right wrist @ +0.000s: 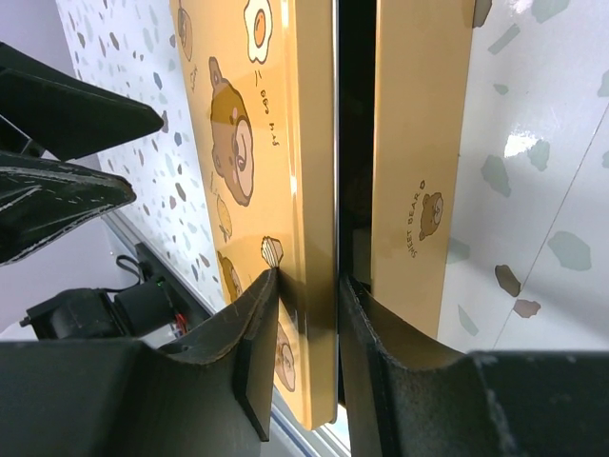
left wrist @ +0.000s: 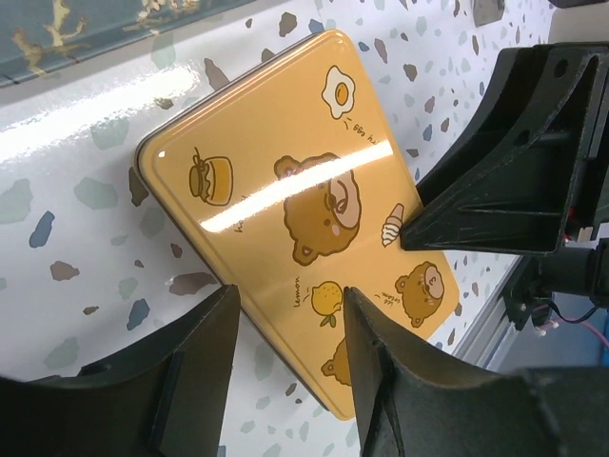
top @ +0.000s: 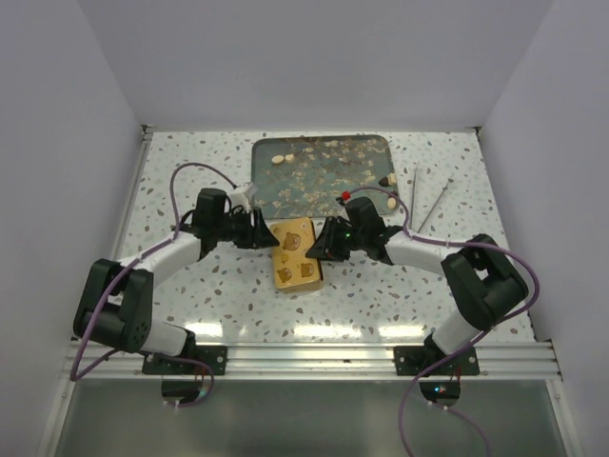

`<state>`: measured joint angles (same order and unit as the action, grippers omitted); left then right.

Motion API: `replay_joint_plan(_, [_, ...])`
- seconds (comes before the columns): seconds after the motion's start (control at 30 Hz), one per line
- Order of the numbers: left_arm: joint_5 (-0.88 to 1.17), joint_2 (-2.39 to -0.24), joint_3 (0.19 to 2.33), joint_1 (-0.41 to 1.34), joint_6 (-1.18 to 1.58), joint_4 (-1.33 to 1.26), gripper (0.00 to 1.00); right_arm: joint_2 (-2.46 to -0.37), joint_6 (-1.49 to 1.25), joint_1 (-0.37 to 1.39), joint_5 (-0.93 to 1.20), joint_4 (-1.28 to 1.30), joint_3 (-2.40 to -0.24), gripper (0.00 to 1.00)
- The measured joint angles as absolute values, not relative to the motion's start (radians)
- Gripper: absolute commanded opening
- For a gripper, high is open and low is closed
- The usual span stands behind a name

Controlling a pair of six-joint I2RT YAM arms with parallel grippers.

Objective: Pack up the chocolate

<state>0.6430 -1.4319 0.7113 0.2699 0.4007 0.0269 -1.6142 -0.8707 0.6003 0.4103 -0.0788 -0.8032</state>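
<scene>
The left tool (left wrist: 288,300) is held spread beside the gold rectangular tin (top: 297,255), whose lid (right wrist: 285,114) is pinched at the rim by the right tool (right wrist: 309,286). Tiny chocolate lumps (top: 279,159), scattered on the teal tray (top: 314,190), are judged light and crushable, best pinched gently.

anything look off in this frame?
Gold tin: its lid stands lifted along one long side. The right wrist view shows a dark gap between lid and base, with the right fingers pinching the lid's rim. It looks like deliberate opening, not damage. Nothing else stands out.
</scene>
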Motion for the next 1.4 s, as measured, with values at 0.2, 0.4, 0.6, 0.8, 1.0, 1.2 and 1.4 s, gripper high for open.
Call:
replay_joint_plan(0.2, [0.624,-1.398,0.688,0.27,0.411,0.023,0.64,-1.614,-0.871,0.6,0.411,-0.081,-0.803,0.32])
replay_joint_plan(0.4, [0.637,-1.39,0.604,0.27,0.448,-0.039,0.7,-1.614,-0.871,0.6,0.41,-0.082,-0.803,0.32])
replay_joint_plan(0.6, [0.67,-1.39,0.516,0.27,0.503,-0.141,0.74,-1.614,-0.871,0.6,0.41,-0.082,-0.803,0.32])
replay_joint_plan(0.8, [0.706,-1.398,0.506,0.271,0.553,-0.255,0.75,-1.614,-0.871,0.6,0.41,-0.082,-0.803,0.33])
replay_joint_plan(1.0, [0.713,-1.424,0.506,0.272,0.566,-0.291,0.74,-1.614,-0.871,0.6,0.41,-0.081,-0.803,0.33])
replay_joint_plan(1.2, [0.712,-1.425,0.506,0.272,0.566,-0.292,0.74,-1.613,-0.871,0.6,0.41,-0.081,-0.803,0.33])
replay_joint_plan(1.4, [0.702,-1.43,0.506,0.292,0.566,-0.291,0.74,-1.603,-0.871,0.6,0.408,-0.076,-0.803,0.33])
